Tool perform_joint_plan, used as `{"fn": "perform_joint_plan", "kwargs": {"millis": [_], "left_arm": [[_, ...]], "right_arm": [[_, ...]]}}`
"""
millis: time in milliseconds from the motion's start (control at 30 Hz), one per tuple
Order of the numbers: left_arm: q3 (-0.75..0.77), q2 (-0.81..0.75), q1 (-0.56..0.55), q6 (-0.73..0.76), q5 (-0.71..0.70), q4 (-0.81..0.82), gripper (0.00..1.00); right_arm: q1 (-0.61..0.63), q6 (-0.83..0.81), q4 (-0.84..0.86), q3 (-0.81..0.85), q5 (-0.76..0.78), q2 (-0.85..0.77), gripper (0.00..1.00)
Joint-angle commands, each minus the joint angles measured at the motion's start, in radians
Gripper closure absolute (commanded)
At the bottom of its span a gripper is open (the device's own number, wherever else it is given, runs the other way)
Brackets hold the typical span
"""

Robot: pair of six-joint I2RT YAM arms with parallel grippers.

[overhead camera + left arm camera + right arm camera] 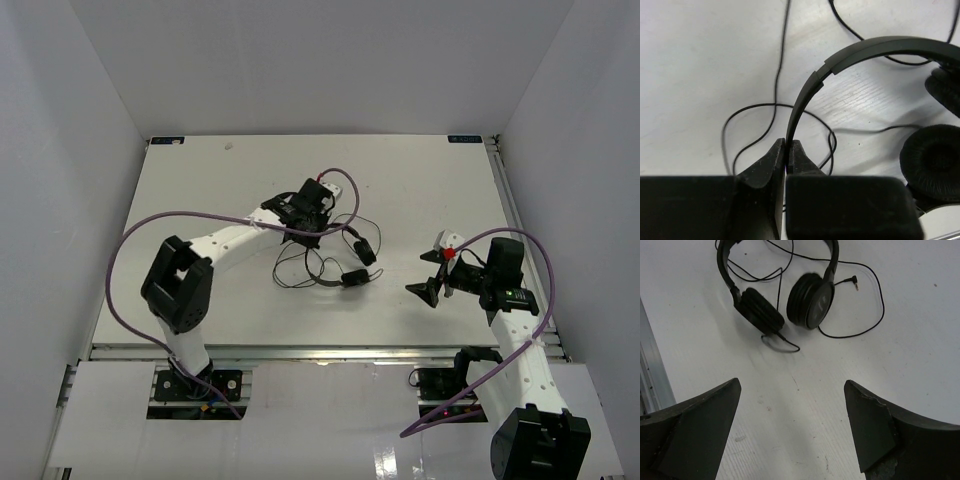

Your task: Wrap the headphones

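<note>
The black headphones (356, 278) are held up over the white table near its middle, their two padded earcups close together. My left gripper (312, 228) is shut on the thin headband (865, 47). In the left wrist view the band rises from between my closed fingertips (788, 150) and arcs right toward the earcups (932, 160). The thin black cord (775, 75) lies in loose loops on the table around the band. My right gripper (428, 275) is open and empty, to the right of the headphones. In its wrist view the gripper (792, 385) faces both earcups (810, 300) and the cord's plug (855, 282).
The table (200, 180) is white, with grey walls on three sides and a metal rail (320, 350) along the near edge. Thick purple robot cables (150, 225) arc over each arm.
</note>
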Motion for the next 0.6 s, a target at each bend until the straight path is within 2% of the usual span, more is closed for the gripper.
{"fn": "perform_joint_plan", "kwargs": {"millis": [0,233,367,433,567], "left_arm": [[-0.059,-0.246,0.002,-0.002,-0.102,-0.003,1.00],[-0.131,-0.437,0.017,-0.020,-0.104,-0.063,1.00],[-0.155,-0.502,0.035,-0.051,-0.084,-0.100,1.00],[-0.155,-0.539,0.043,-0.066,-0.075,-0.120,1.00],[-0.094,-0.558,0.054,-0.101,-0.065,-0.202,1.00]], "right_arm": [[-0.001,-0.060,-0.049,0.037,-0.072,-0.011,0.10],[0.000,-0.066,-0.057,0.105,-0.122,0.006,0.10],[0.006,-0.170,-0.095,0.196,-0.200,0.061,0.10],[0.038,-0.254,-0.121,0.249,-0.256,0.125,0.10],[0.182,-0.364,-0.072,0.305,-0.166,0.238,0.10]]}}
